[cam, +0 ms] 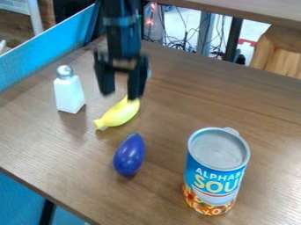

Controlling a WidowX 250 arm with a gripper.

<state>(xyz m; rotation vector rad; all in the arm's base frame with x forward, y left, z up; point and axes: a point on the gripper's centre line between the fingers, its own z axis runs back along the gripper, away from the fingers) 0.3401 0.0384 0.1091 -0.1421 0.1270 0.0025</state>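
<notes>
Both jaws of my gripper [122, 93] stand spread apart over the yellow banana [120, 113], one tip perhaps touching its upper end. Around the banana on the brown table [64, 147] I have a white shaker [69, 93], a purple eggplant [129, 154] and an upright soup can [216, 171].

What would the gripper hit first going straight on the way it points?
Probably the yellow banana: the gripper points down, with the banana just below its fingers in the image. Depth is unclear, though; it could instead meet the tabletop behind the banana.
</notes>
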